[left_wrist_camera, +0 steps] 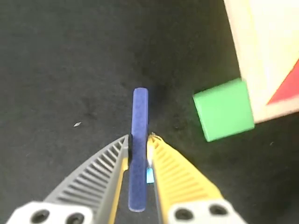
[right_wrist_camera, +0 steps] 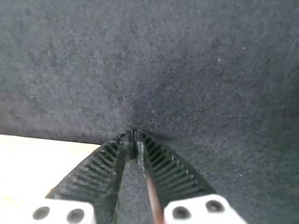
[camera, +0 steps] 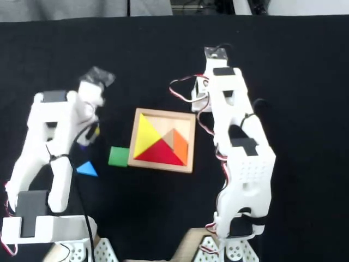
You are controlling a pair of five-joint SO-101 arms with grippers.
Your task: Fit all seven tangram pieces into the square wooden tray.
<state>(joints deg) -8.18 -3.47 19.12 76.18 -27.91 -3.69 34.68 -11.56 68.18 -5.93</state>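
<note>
Four pieces seem seated in the square wooden tray. The left fingers pinch a flat dark-blue piece. Just beyond their tips lies a green square block, with a light-blue triangle nearby. The right fingers are pressed together.

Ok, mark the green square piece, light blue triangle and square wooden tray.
Green square piece [camera: 118, 156]: high view, centre.
Light blue triangle [camera: 87, 169]: high view, centre.
Square wooden tray [camera: 166, 112]: high view, far rim.
</note>
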